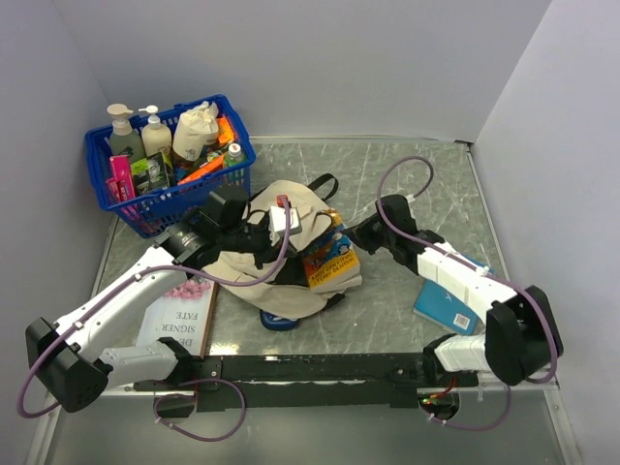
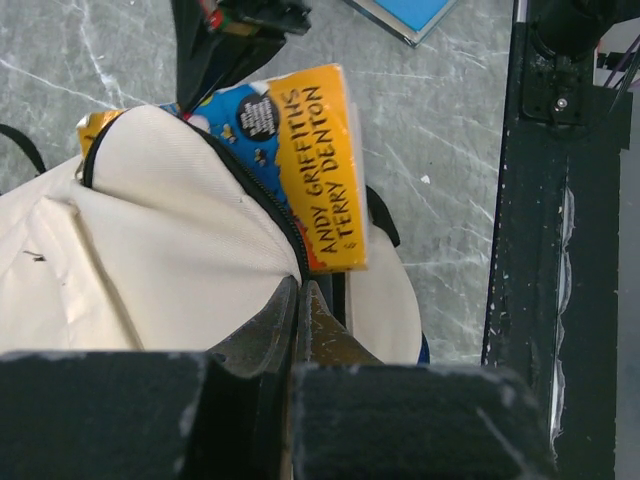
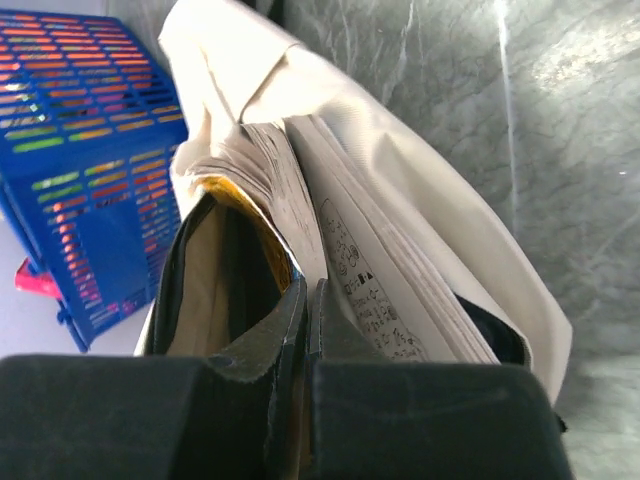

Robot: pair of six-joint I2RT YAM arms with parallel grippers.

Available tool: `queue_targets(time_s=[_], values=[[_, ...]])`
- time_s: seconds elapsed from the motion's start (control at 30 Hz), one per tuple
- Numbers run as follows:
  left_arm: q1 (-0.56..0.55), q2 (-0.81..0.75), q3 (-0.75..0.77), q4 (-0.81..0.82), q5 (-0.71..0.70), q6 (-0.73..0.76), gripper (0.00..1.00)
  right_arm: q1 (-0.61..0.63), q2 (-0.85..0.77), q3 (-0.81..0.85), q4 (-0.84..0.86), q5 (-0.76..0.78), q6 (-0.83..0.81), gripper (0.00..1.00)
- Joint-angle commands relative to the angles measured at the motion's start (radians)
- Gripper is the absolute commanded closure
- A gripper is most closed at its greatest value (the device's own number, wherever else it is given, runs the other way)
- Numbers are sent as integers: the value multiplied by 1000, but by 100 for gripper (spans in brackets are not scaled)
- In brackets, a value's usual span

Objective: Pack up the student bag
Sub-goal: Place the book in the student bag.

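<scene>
The cream student bag (image 1: 254, 276) lies in the middle of the table with its black-trimmed mouth open to the right. A yellow and blue book (image 1: 329, 263) sticks half out of that mouth. My left gripper (image 2: 300, 287) is shut on the student bag (image 2: 170, 230) at its black zipper rim, just beside the book's yellow spine (image 2: 325, 170). From the right, my right gripper (image 3: 308, 287) is shut on the book (image 3: 400, 290), pinching a few of its pages at the open edge. Behind the pages lies the bag's cream fabric (image 3: 440, 210).
A blue plastic basket (image 1: 218, 189) with bottles and a small cloth pouch stands at the back left. A white book with pink flowers (image 1: 179, 320) lies front left. A blue book (image 1: 446, 305) lies front right under the right arm. Walls close in on three sides.
</scene>
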Motion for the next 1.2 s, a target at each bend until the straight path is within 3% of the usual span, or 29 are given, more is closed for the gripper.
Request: queue_targets(time_s=[0.0,0.3,0.5,0.67,0.73,0.8,0.87,0.9,0.97,1.1,1.13,1.17], values=[[-19,-34,-4,60,110,-32,99,6,45,96,110,48,106,100],[-30,-31,-23,91,99,-32,99,57,198,234,110,67,170,100],[-34,-13,-10,104,97,-39,99,128,256,269,157,176,187,100],[-36,14,35,74,88,-9,99,192,354,478,12,94,45,100],[-38,20,60,52,81,6,99,198,345,460,11,-1,11,99],[-38,21,68,48,73,17,99,187,283,374,15,-23,-41,70],[-38,20,69,52,68,18,99,154,233,272,26,-52,-92,50],[-38,18,68,52,67,17,99,137,188,239,25,-66,-103,47],[-38,15,63,51,67,21,99,106,141,153,41,-101,-153,48],[-38,15,54,52,56,30,99,100,55,59,28,-75,-212,60],[-38,15,54,52,56,29,99,100,55,52,26,-69,-218,64],[-36,17,54,54,54,27,99,98,58,46,25,-64,-220,75]])
